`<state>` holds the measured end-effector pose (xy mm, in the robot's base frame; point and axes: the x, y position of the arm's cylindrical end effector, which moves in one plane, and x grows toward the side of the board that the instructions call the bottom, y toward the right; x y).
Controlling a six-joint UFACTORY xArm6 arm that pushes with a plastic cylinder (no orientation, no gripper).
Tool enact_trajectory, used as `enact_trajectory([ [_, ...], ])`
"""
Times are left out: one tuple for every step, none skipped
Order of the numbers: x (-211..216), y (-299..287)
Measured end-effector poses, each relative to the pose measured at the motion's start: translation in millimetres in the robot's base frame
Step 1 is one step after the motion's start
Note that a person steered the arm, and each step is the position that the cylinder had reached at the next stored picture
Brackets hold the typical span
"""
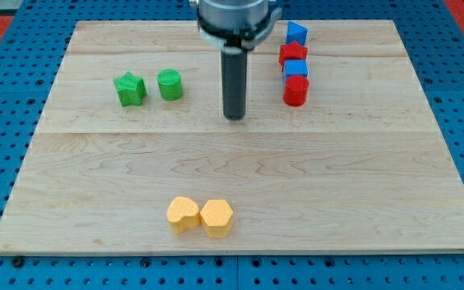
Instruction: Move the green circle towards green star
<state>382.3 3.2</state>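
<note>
The green circle (pixel 170 84) sits on the wooden board in the upper left part of the view. The green star (pixel 130 89) lies just to its left, with a narrow gap between them. My tip (pixel 234 117) is low over the board to the right of the green circle, about a block and a half's width away from it, slightly lower in the view. It touches no block.
At the view's upper right, a column of blocks: blue (pixel 296 33), red (pixel 292 55), blue (pixel 296 69), red cylinder (pixel 296 91). Two yellow blocks (pixel 183 214) (pixel 216 217) touch side by side near the bottom edge. Blue pegboard (pixel 6 97) surrounds the board.
</note>
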Motion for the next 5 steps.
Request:
enact_trajectory([
  [-83.1, -23.1],
  [-82.4, -88.7],
  [-41.7, -91.7],
  [-40.1, -62.2],
  [14.3, 28.9],
])
